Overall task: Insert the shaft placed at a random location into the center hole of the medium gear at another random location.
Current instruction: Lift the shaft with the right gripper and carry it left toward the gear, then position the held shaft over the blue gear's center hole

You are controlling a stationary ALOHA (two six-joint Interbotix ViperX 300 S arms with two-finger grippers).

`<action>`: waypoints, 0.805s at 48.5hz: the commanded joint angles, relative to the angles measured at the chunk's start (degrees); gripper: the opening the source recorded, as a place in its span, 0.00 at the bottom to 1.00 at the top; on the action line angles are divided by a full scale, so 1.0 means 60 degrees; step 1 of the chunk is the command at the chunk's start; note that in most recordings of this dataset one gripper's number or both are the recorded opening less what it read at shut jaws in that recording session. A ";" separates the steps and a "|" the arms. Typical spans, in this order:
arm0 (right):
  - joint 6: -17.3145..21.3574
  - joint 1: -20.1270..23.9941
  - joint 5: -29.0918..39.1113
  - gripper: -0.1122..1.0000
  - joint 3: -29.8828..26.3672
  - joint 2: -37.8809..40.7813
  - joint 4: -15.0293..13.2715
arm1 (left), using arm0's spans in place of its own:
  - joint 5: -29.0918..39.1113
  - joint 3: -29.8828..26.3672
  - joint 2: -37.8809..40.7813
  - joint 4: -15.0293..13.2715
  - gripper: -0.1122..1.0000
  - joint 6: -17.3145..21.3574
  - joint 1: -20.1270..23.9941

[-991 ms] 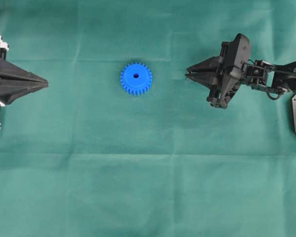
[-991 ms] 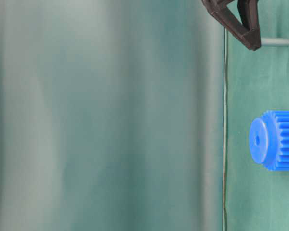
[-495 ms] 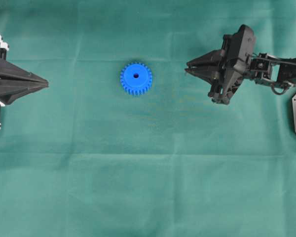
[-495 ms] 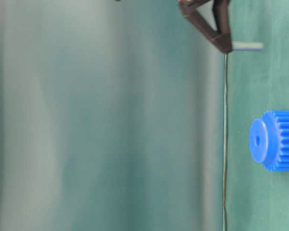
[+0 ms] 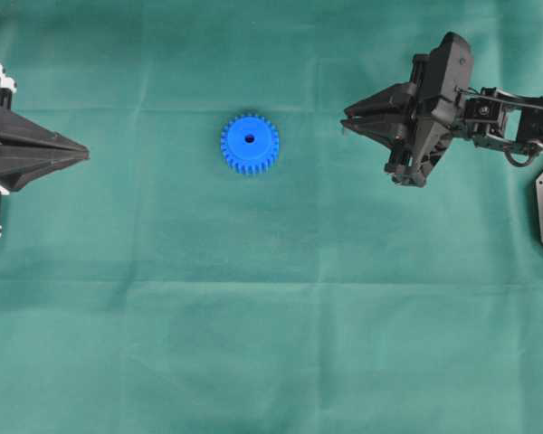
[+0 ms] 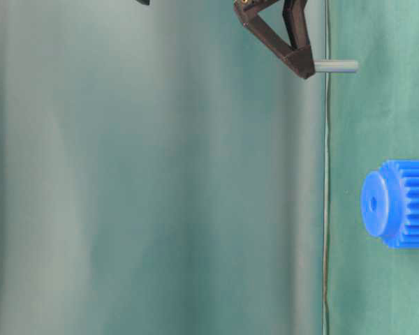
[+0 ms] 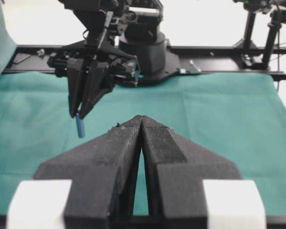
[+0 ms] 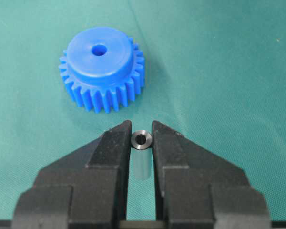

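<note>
Waiting at the left edge of the cloth, the left gripper (image 5: 83,153) is sitting with its jaws pressed together on nothing, well apart from the work. Ahead of the right gripper's tips and a little to one side, the medium gear (image 5: 250,144) is lying flat on the green cloth (image 5: 271,316), bright blue, toothed all round, its raised hub up and the dark center hole (image 8: 99,49) facing upward. Further right, the right gripper (image 5: 346,124) is pinching the shaft (image 8: 142,140) between its tips, clear of the cloth (the pin hangs below the jaws in the left wrist view). It is a small silvery-grey pin, seemingly hollow at the end, though the view is tight. Judging by this, the carry step is under way; next the pin needs bringing squarely over the hole, upright, then lowering.
</note>
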 commanded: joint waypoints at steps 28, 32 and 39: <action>-0.0161 0.0264 0.0088 0.22 -0.2183 0.1509 -0.0088 | -0.0029 -0.0161 0.0088 0.0015 0.10 0.0000 0.0015; -0.0161 0.0337 0.0132 0.22 -0.2578 0.1831 -0.0103 | 0.0000 -0.0161 0.0088 0.0015 0.10 0.0000 0.0015; -0.0161 0.0469 0.0264 0.22 -0.3223 0.2402 -0.0103 | 0.0015 -0.0146 0.0088 0.0015 0.10 0.0015 0.0015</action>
